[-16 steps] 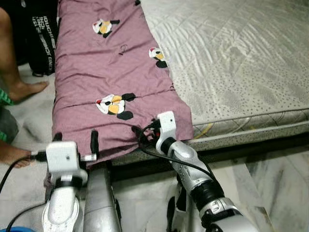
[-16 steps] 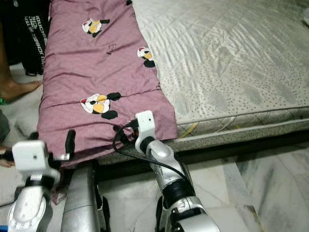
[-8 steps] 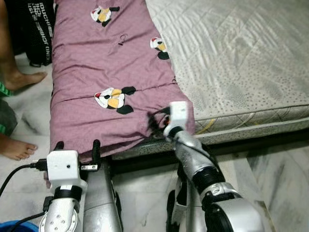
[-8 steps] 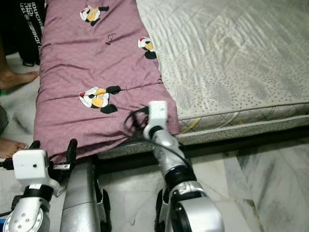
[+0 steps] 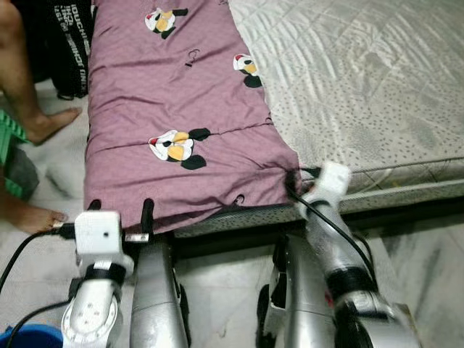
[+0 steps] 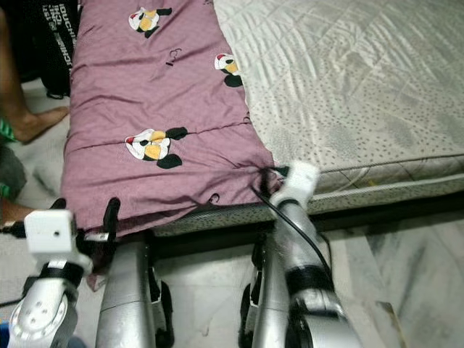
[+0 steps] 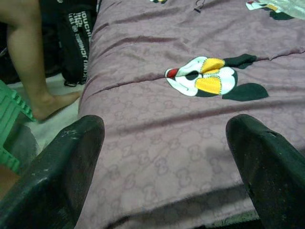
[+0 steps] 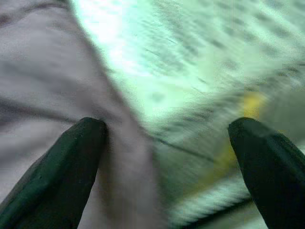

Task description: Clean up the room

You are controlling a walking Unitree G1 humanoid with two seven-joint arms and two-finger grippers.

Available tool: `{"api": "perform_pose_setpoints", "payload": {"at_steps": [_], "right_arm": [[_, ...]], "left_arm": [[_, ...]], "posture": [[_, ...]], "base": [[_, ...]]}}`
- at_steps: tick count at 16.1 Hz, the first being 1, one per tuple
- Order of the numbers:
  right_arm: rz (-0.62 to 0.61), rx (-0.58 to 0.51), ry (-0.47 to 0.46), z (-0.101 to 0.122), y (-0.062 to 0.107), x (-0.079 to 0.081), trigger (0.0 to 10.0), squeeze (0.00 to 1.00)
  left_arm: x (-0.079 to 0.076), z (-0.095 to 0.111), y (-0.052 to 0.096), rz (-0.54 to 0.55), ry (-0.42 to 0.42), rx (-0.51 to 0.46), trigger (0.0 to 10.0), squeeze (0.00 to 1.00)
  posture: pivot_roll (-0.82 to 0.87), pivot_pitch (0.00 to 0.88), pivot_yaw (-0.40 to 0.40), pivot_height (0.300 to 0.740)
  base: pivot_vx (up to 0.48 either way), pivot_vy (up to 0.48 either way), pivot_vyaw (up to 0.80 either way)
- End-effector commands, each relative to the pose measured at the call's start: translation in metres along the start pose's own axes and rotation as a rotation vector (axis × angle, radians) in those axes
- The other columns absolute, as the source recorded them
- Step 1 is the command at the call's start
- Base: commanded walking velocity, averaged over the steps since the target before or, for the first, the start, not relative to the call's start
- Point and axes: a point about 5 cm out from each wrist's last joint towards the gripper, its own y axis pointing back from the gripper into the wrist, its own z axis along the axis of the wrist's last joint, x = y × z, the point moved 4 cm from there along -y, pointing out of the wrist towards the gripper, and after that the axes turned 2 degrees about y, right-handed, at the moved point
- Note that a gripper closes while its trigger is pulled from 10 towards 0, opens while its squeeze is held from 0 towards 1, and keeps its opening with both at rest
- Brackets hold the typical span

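Note:
A purple blanket (image 5: pixel 181 94) with cartoon prints lies flat along the left side of the grey quilted mattress (image 5: pixel 362 87). My left gripper (image 5: pixel 119 212) hovers open at the blanket's near left edge; in the left wrist view its two black fingers (image 7: pixel 71 162) stand wide apart above the cloth (image 7: pixel 181 129). My right gripper (image 5: pixel 293 183) is at the blanket's near right corner, by the mattress edge. In the blurred right wrist view it is open (image 8: pixel 167 157), with the blanket's edge (image 8: pixel 57 81) and the mattress (image 8: pixel 190 62) between its fingers.
A person's legs (image 5: pixel 29 80) and bare foot (image 5: pixel 32 217) are on the floor at the left, beside a black backpack (image 5: pixel 72 43) and a green object (image 5: pixel 9 145). A blue bucket rim (image 5: pixel 22 339) shows at the bottom left. Marble floor (image 5: pixel 428 246) runs before the bed.
My right gripper has slid to the right along the blanket's near edge, to its right corner. The near right part of the blanket now is more creased. My left gripper holds its place.

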Motion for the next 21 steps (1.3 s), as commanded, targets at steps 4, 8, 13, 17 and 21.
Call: {"api": "perform_pose_setpoints", "payload": {"at_steps": [4, 8, 13, 17, 21], "right_arm": [[-0.046, -0.074, -0.001, 0.005, 0.034, -0.029, 10.0, 0.00], [0.077, -0.217, 0.168, 0.026, 0.058, -0.009, 10.0, 0.00], [0.286, -0.372, 0.160, 0.065, 0.068, 0.041, 10.0, 0.00], [0.293, -0.368, 0.134, 0.065, 0.067, 0.040, 10.0, 0.00], [0.300, -0.361, 0.137, 0.062, 0.063, 0.041, 10.0, 0.00]], "left_arm": [[-0.004, -0.011, -0.010, -0.023, 0.015, 0.022, 10.0, 0.00], [-0.001, -0.016, -0.023, -0.003, 0.035, 0.019, 10.0, 0.00], [-0.011, -0.012, -0.037, -0.012, 0.085, -0.022, 10.0, 0.00], [0.000, -0.021, -0.041, 0.029, 0.098, -0.017, 10.0, 0.00], [0.008, -0.027, -0.044, 0.041, 0.094, -0.008, 10.0, 0.00]], "posture": [[0.06, 0.126, 0.018, 0.522], [0.01, 0.081, 0.049, 0.522], [0.00, 0.035, 0.052, 0.547], [-0.01, 0.000, 0.057, 0.587], [-0.02, 0.000, 0.073, 0.632]], "base": [[0.000, 0.000, 0.00], [0.000, 0.000, 0.00], [0.000, 0.000, 0.00], [0.000, 0.000, 0.00], [0.000, 0.000, 0.00]]}}
